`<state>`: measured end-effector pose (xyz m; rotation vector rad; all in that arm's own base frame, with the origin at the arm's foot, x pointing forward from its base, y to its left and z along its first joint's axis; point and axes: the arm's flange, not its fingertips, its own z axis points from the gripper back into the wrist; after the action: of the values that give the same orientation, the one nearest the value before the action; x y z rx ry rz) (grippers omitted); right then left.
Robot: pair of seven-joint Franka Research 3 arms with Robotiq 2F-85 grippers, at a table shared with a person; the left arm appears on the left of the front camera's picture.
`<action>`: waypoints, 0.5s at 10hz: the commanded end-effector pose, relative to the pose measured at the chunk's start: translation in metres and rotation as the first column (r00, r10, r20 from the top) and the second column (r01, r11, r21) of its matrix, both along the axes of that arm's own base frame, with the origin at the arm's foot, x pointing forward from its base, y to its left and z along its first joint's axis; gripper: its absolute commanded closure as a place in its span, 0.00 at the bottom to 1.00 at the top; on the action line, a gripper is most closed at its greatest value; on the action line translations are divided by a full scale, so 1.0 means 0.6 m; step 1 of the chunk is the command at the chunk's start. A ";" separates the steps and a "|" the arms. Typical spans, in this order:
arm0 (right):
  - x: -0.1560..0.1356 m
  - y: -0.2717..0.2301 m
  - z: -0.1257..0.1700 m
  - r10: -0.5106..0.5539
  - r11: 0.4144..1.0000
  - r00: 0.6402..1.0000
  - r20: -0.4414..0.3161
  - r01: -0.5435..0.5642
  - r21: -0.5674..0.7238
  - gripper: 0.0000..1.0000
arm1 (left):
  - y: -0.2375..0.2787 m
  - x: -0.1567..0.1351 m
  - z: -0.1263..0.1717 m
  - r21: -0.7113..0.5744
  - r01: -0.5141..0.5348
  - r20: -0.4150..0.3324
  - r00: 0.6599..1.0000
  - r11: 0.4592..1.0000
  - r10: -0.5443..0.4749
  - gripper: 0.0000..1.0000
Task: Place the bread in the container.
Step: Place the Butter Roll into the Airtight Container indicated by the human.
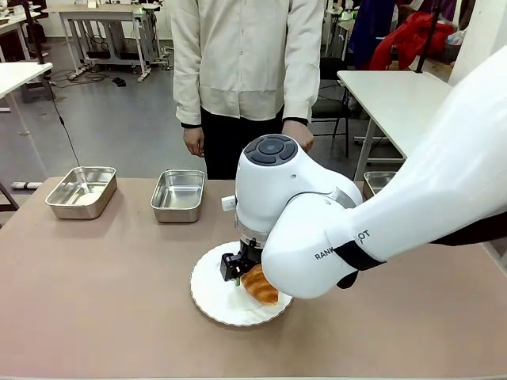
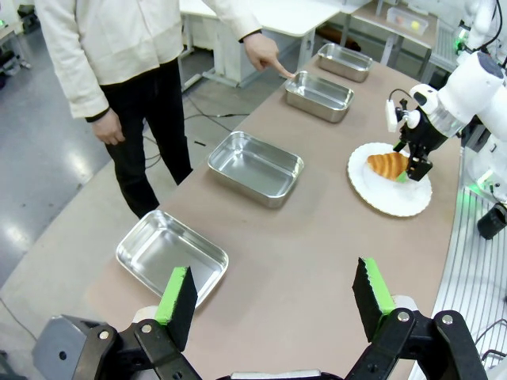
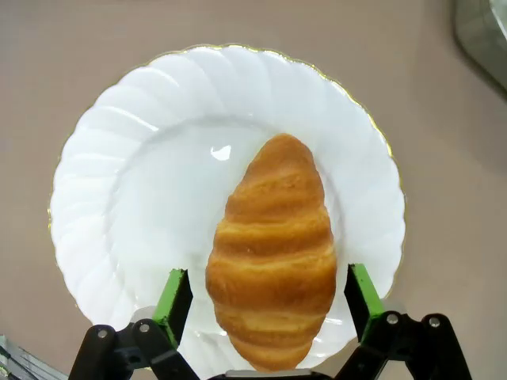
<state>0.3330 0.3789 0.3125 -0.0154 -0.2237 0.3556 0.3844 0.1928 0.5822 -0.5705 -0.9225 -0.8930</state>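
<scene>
The left gripper point(image 2: 273, 299) is hanging open, well apart from the white plate point(image 2: 372, 194). On that plate the bread point(image 3: 273, 245) is lying with its long axis running along the fingers of the right gripper point(image 3: 268, 301). That gripper is straddling it, jaws spread, pads just off its flanks.

Bread point(image 3: 273, 265): golden-brown ridged croissant, flat on white plate point(image 3: 119, 158). Container point(image 2: 319, 93): empty steel pan, upright; perhaps this one of four.
</scene>
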 end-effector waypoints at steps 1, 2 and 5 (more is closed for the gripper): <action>0.008 0.027 -0.024 -0.032 0.999 0.999 0.030 0.032 -0.015 0.00 | 0.000 -0.001 0.003 -0.014 0.008 0.014 1.000 1.000 -0.008 0.00; 0.011 0.028 -0.031 -0.031 0.999 0.999 0.027 0.031 -0.024 0.00 | 0.000 -0.001 0.003 -0.014 0.008 0.014 1.000 1.000 -0.008 0.00; 0.014 0.028 -0.043 -0.035 0.998 0.999 0.027 0.037 -0.047 0.00 | 0.000 -0.001 0.003 -0.014 0.008 0.014 1.000 1.000 -0.008 0.00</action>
<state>0.3400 0.3844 0.2921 -0.0413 -0.2119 0.3565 0.3844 0.1928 0.5821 -0.5705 -0.9224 -0.8930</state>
